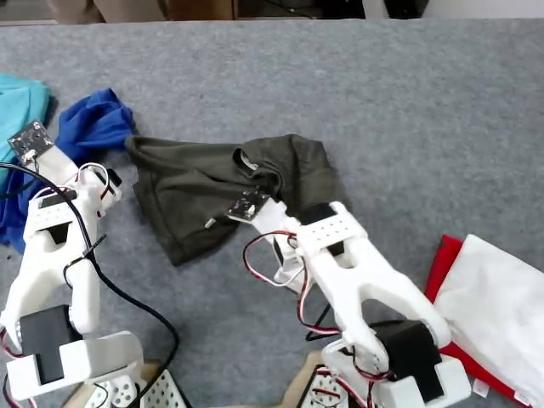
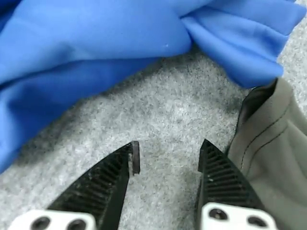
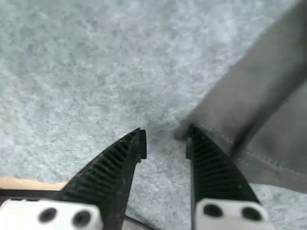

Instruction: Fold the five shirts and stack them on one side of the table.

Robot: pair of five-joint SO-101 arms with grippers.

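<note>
while the olive shirt [image 1: 229, 191] lies crumpled on the desk [image 1: 382, 102], the left end effector [image 2: 165, 158] hangs spread between it and the blue shirt [image 1: 93, 123]. the right end effector [image 3: 165, 141], also spread, sits just beside the olive shirt's edge.

The teal shirt [image 1: 17, 102] runs off the high view's left edge. The white shirt [image 1: 501, 297] is cut by the right edge and hides most of the red shirt [image 1: 444, 255].

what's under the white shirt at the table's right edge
A red shirt, peeking out along the white shirt's edges. Whether anything else lies beneath is covered.
</note>
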